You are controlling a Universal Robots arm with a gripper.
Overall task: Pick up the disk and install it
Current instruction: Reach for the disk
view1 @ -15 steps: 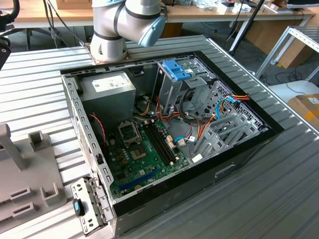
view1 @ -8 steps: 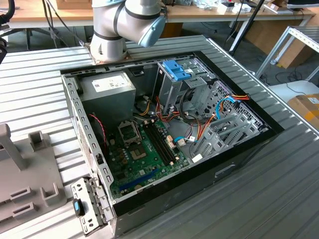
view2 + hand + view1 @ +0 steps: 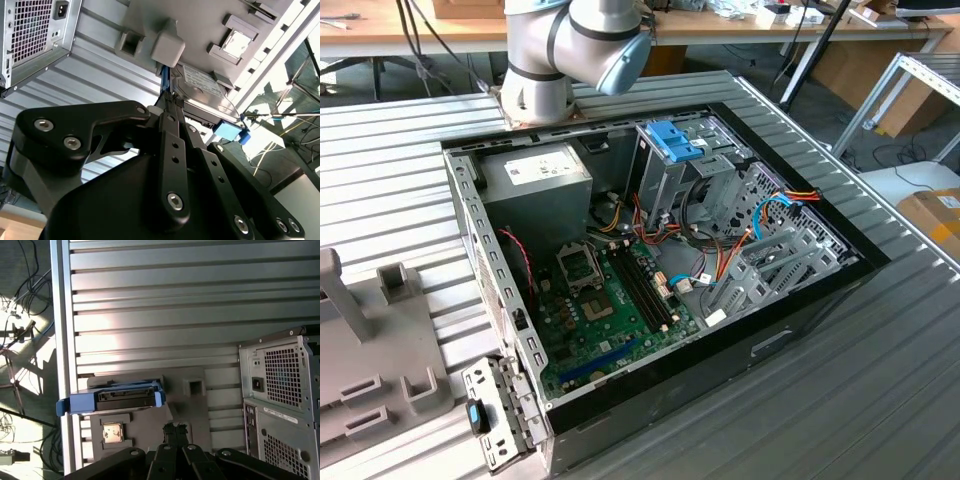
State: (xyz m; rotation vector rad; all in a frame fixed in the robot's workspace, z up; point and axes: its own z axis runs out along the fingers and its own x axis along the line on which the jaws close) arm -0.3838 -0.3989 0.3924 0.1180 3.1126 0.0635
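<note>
at the reach-in stage of pick-up, hovering near the disk [image 3: 125, 396] on its grey holder [image 3: 192, 410] with gripper [image 3: 175, 429] clenched empty, likely needing jaws spread first.

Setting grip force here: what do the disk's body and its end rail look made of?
The disk: silver-grey casing, probably metal, judging by its flat, sharp-edged faces. Its blue rail: likely moulded plastic, given its uniform bright colour, rounded tabs and soft sheen.

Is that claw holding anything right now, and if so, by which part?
Nothing. The gripper is shut and bare; the disk lies apart on the grey fixture.
</note>
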